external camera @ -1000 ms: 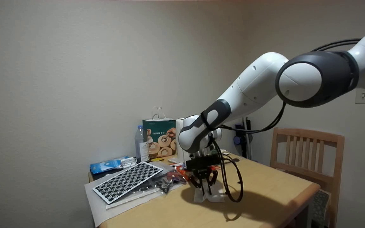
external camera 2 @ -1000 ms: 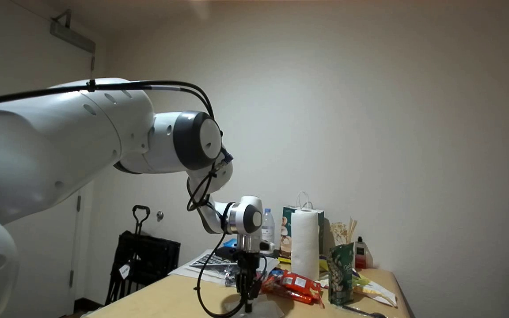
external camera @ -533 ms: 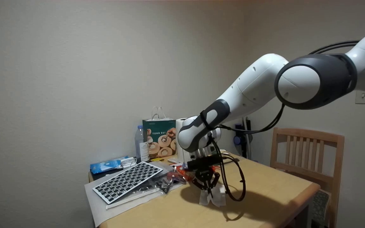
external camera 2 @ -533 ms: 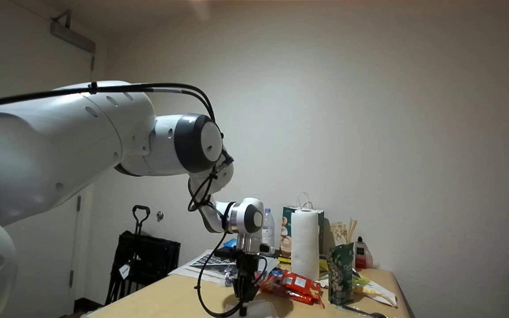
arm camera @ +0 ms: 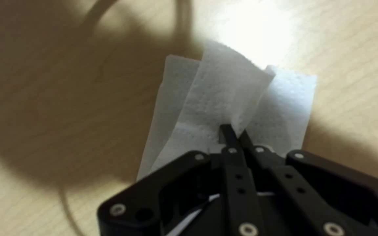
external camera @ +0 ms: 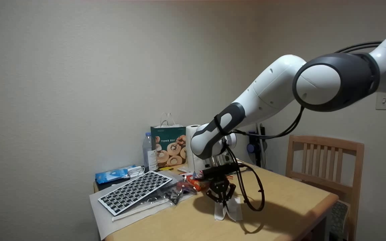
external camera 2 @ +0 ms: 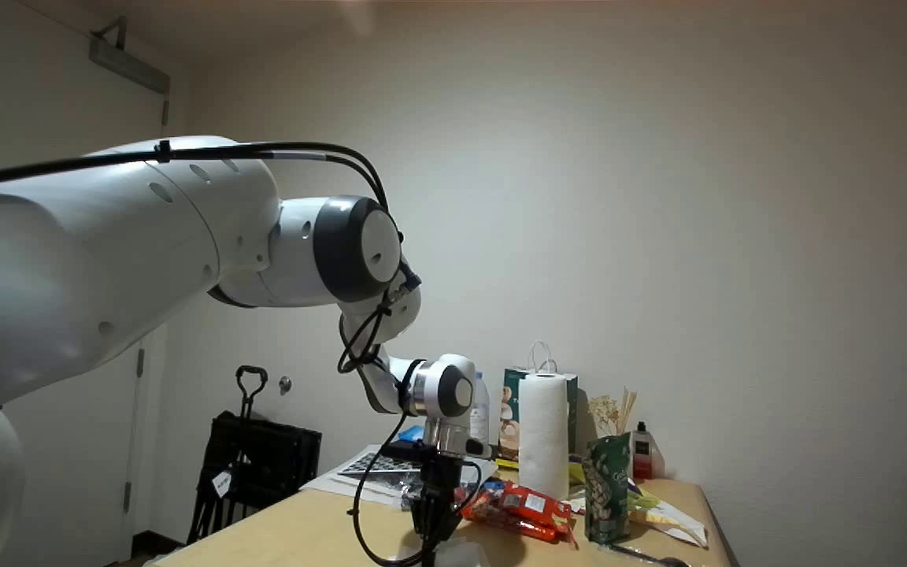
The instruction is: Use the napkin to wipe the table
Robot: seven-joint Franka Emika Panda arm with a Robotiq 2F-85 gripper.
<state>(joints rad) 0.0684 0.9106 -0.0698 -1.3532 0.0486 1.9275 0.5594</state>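
The napkin (arm camera: 221,82), white and creased, is pinched up in the middle between the fingertips of my gripper (arm camera: 237,133) in the wrist view. Its outer parts spread out to both sides, low over the tan wooden table (arm camera: 349,55); whether they touch the wood I cannot tell. In an exterior view the gripper (external camera: 226,205) points down at a slant, shut, with two white flaps of the napkin (external camera: 234,210) flaring below it. Near the bottom edge of an exterior view, part of the napkin (external camera 2: 461,554) shows beside the dark gripper, whose fingertips are cut off there.
A keyboard (external camera: 135,192) lies on white paper at one side of the table. Red packets (external camera 2: 532,508), a paper-towel roll (external camera 2: 544,437) and a green pouch (external camera 2: 607,488) stand or lie behind the gripper. A slatted chair (external camera: 325,164) is beside the table.
The jaws stood apart over the napkin a second ago and have shut on it, gathering it into a fold. Gripper and napkin have shifted slightly, away from the keyboard.
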